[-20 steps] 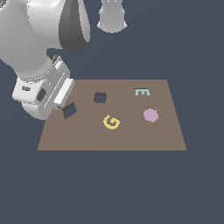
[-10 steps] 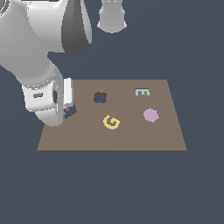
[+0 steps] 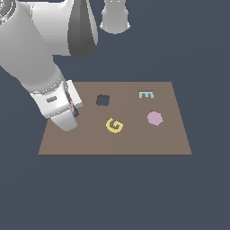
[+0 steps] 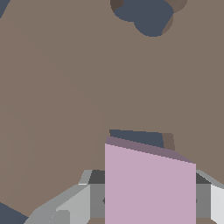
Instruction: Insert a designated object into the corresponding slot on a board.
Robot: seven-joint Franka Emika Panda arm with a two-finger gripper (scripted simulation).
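The lilac-pink square block [image 4: 148, 183] is held between my gripper's [image 4: 148, 199] grey fingers [image 4: 65, 205]. It stands right over the dark square slot [image 4: 135, 136], of which only a thin strip shows past the block's far edge. In the exterior view the gripper [image 3: 72, 110] is low over the brown board [image 3: 134, 143] near its left side. The arm hides most of the block and slot there. Only a pink sliver [image 3: 72, 107] and a dark corner of the slot [image 3: 76, 113] show. I cannot tell how deep the block sits.
On the board are a dark lobed hole [image 3: 103, 100], which also shows in the wrist view [image 4: 146, 15], a yellow G [image 3: 114, 125], a teal E [image 3: 146, 94] and a pink rounded octagon [image 3: 154, 118]. A white base [image 3: 115, 15] stands behind the board.
The arm has come down and moved over the square slot, which showed a second ago and is now covered. The block has come down with it.
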